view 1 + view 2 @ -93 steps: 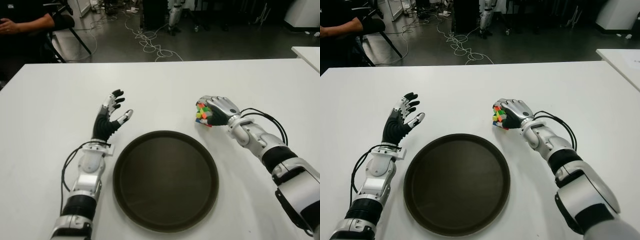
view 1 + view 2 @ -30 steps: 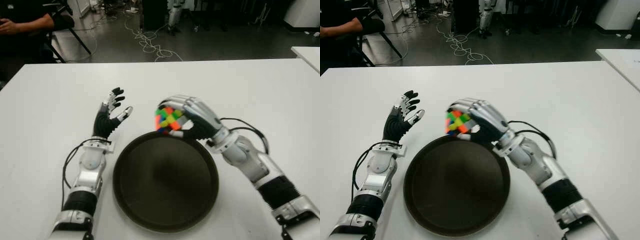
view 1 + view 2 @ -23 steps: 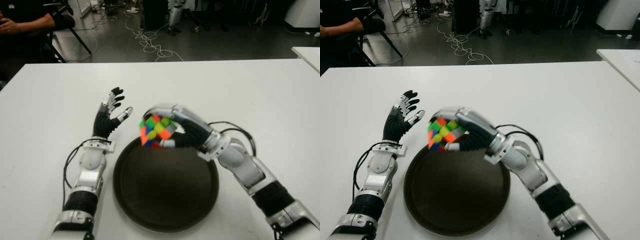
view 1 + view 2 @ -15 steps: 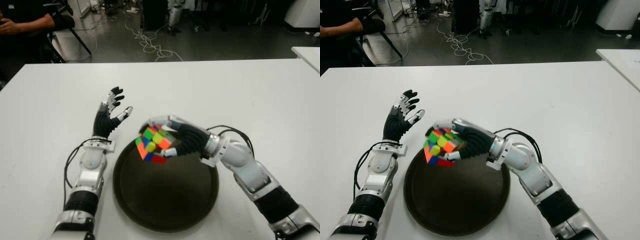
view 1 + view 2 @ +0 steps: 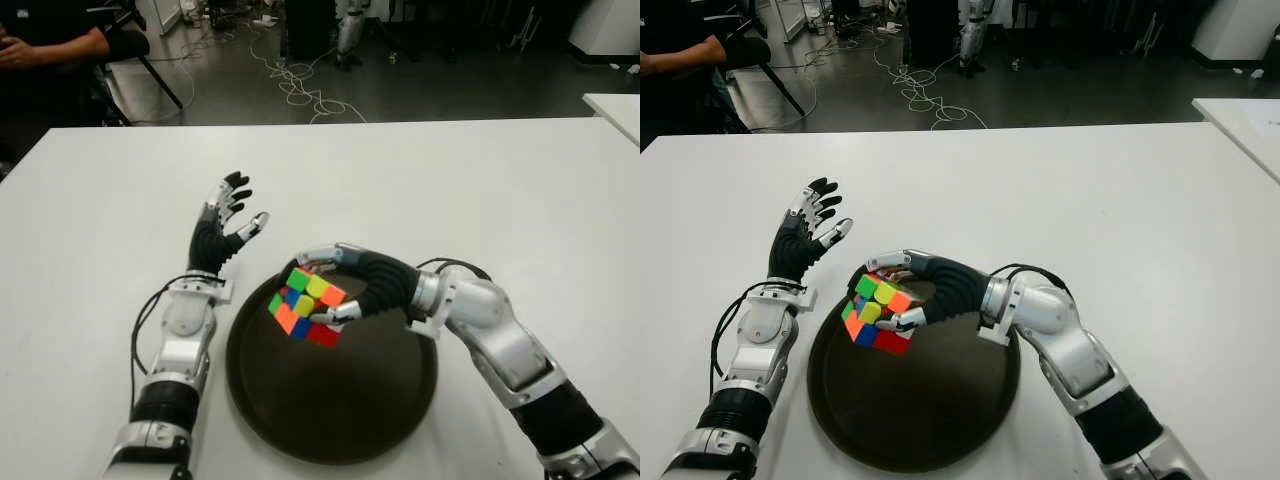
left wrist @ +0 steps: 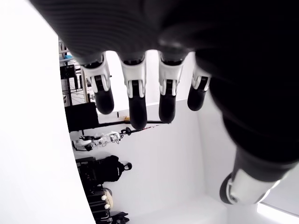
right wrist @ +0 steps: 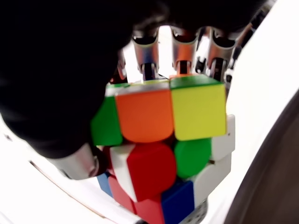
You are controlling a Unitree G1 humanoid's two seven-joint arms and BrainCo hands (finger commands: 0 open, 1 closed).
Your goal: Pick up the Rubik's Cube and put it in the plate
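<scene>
Plate [image 5: 400,410]: round, dark brown, shallow raised rim, matte, sits lower centre of the eye views on the white bench [image 5: 520,190]. No item rests on its floor; whether the cube touches it can't be told.

Rubik's Cube [image 5: 304,306]: held tilted over the plate's upper-left part, just inside the rim. Glossy plastic tiles, rounded corners; green, yellow, orange, red, blue, white faces visible, scrambled.

Right hand [image 5: 345,290]: reaches in from lower right, fingers curled over the cube's top, thumb [image 5: 335,315] under its near side, so gripping the cube. Right wrist view confirms: metal-jointed fingers [image 7: 184,51] press on the cube [image 7: 163,140] top edge. Black ribbed palm, silver forearm shell, black cable looped at the wrist.

Left hand [image 5: 222,225]: centre-left of frame, just beside the plate's upper-left rim, palm upright, fingers spread, holding nothing. Left wrist view shows four straight fingers [image 6: 133,93], white segments with black tips.

Upper-left corner: a person's arm [image 5: 55,45] in a dark sleeve, beyond the bench. Cables [image 5: 300,80] tangled on the dark floor, top centre.
</scene>
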